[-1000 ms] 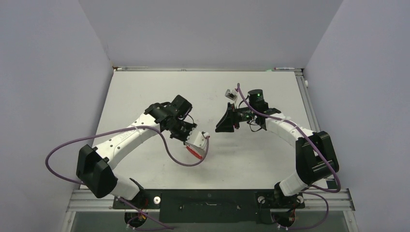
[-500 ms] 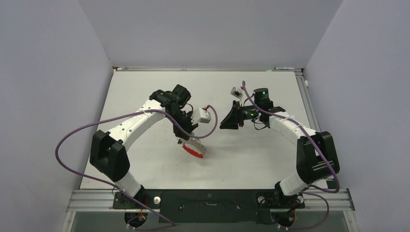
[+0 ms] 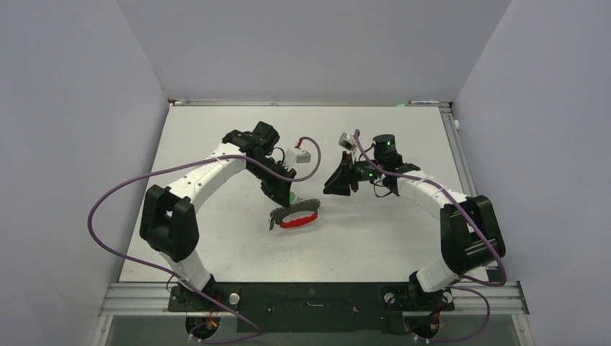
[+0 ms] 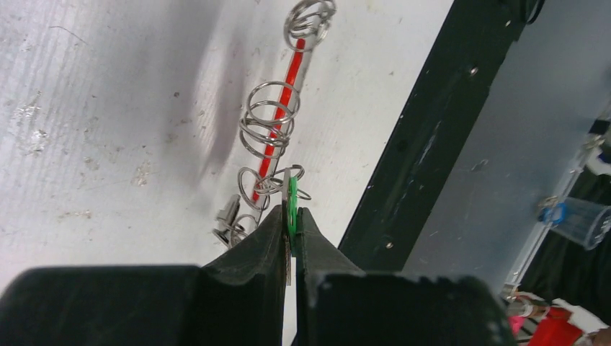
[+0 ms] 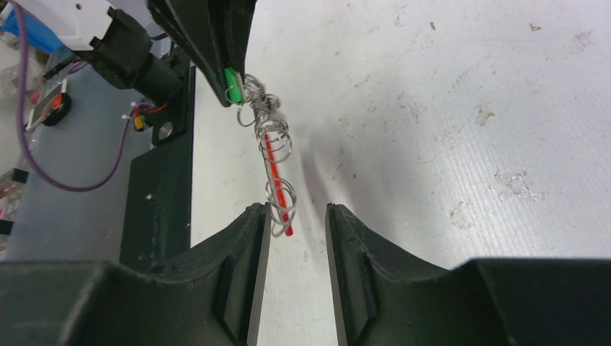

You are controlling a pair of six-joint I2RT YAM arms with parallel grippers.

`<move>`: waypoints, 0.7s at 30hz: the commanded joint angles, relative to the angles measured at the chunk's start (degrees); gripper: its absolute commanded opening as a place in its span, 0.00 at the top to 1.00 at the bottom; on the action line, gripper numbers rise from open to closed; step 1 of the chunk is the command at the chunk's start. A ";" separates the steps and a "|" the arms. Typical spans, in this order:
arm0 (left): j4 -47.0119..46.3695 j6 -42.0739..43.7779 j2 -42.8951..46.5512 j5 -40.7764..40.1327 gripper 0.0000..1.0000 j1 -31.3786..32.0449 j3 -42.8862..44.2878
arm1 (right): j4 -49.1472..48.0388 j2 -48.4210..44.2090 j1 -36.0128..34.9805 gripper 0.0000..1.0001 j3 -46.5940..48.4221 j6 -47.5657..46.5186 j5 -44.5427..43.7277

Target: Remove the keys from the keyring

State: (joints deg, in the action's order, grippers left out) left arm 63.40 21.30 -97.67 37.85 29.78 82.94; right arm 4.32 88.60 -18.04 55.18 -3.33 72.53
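Left gripper point(image 3: 283, 193): clenched on the green-headed key point(image 4: 291, 207). In my left wrist view the green head stands edge-on between the two black fingertips point(image 4: 268, 229), low centre of the frame. From the top camera this grip sits just left of centre.

Keyring point(image 3: 299, 220): thin silvery wire with a bright red crescent. It hangs off that key, directly below my left gripper in the top view. In the left wrist view it runs from the pinch up toward the top centre. Several small wire loops point(image 4: 269, 115) are strung along it. The rest of the keys point(image 4: 229, 219) bunch at the pinch end, just left of my fingertips (silvery, too small to count). I cannot tell whether the ring's far end touches the table point(image 3: 216, 245).

Right gripper point(image 3: 333, 184): released, jaws spread apart, gripping nothing. It sits right of centre in the top view, near the ring but apart from it. In its wrist view the ring's red end appears in the gap between the fingers point(image 5: 258, 238), beyond them.
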 commanded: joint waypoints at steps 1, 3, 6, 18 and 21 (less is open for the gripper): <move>-5.29 -6.18 -0.89 7.03 1.00 -1.15 -0.97 | -19.86 -1.55 -3.51 0.65 -6.57 2.34 -4.31; -6.43 -7.67 -1.59 8.22 1.00 -1.66 -1.33 | -23.61 -1.75 -4.49 0.65 -7.69 2.30 -5.95; -7.19 -8.38 -2.42 9.57 1.00 -2.35 -1.83 | -28.06 -1.78 -5.01 0.65 -8.66 3.32 -6.64; -4.54 -1.08 -5.03 11.44 1.00 -4.64 -2.64 | -39.58 0.77 -13.04 0.66 -13.26 -5.48 -11.73; -2.89 2.03 -5.76 11.09 1.00 -4.69 -2.30 | -49.69 2.60 -14.04 0.66 -16.04 -3.33 -12.87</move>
State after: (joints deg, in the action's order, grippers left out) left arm 58.00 17.72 -102.52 45.82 25.50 78.43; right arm -28.82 89.10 -31.16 41.82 -4.99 61.41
